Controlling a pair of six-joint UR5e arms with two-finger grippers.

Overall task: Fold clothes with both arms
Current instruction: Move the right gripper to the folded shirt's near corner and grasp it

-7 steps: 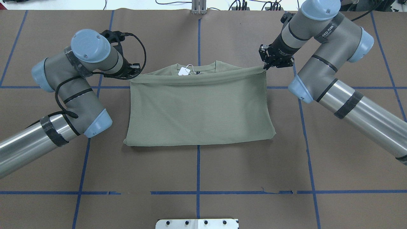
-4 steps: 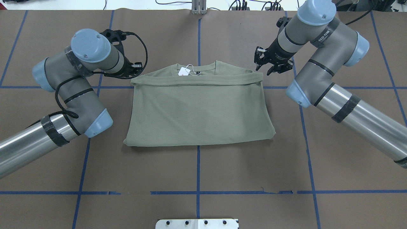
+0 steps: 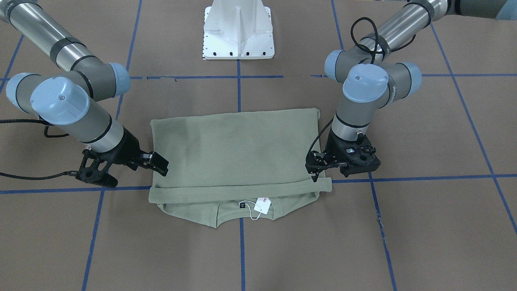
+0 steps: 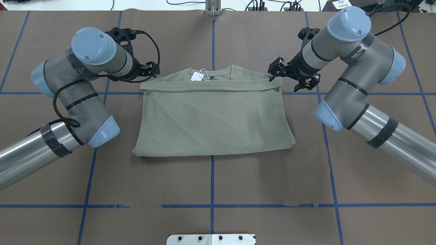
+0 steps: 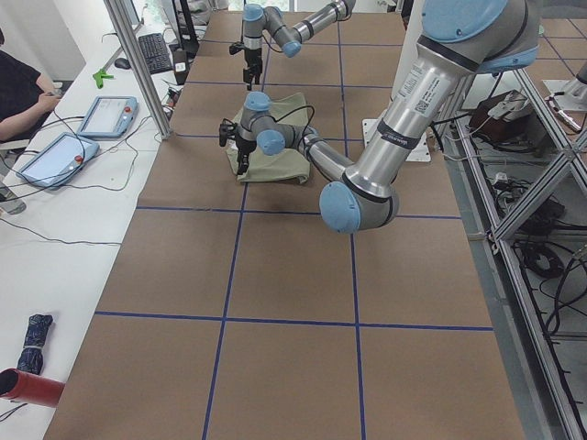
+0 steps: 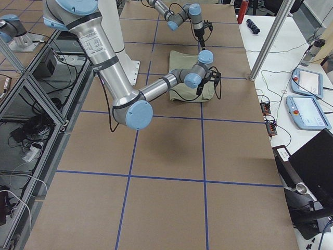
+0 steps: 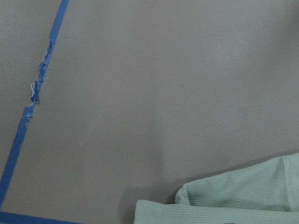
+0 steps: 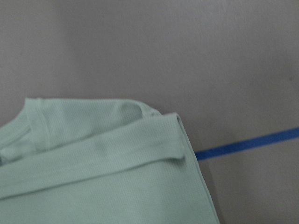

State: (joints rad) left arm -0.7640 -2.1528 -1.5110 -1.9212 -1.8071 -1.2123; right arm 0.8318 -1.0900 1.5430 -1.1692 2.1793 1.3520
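We judge the shirt soft and light, best pinched at its far corners; right gripper hangs there, jaws apart; left gripper is open too.

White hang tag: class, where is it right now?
In the overhead view the hang tag lies inside the neckline of the shirt, at its far edge, just left of the central blue tape line.

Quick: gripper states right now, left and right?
Left gripper: open, holding nothing; beside the sage-green knit shirt.
Right gripper: open, holding nothing.
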